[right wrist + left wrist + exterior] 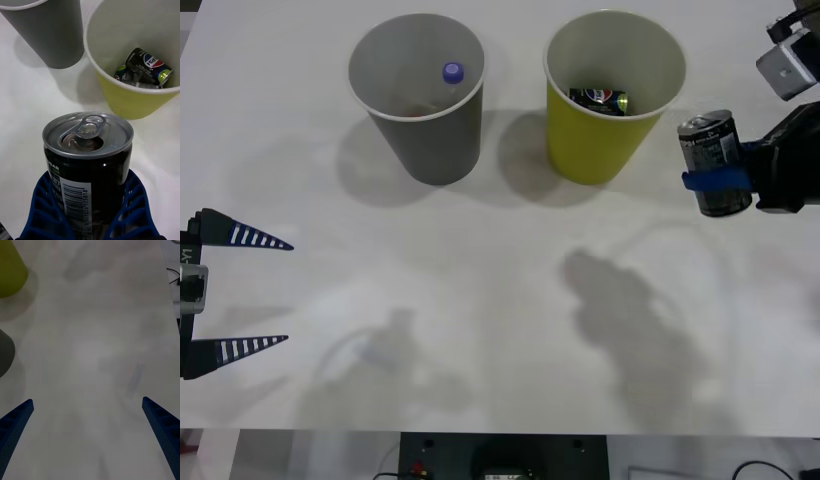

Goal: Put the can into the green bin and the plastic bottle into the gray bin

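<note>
My right gripper (720, 180) is shut on a black can (714, 162) with a silver top, held upright above the table just right of the green bin (612, 150). Up close, the can (88, 165) sits between the blue fingers (45, 210), with the green bin (131, 101) beyond it. Crushed cans (600, 99) lie inside that bin. In the gray bin (430, 140) at the back left stands the plastic bottle, its blue-violet cap (453, 72) showing. My left gripper (265, 292) hangs open at the table's left edge, nothing between its fingers.
The white table (480, 300) stretches bare in front of both bins. The gray bin (52, 33) stands close beside the green one. A dark base unit (502, 457) sits below the table's front edge.
</note>
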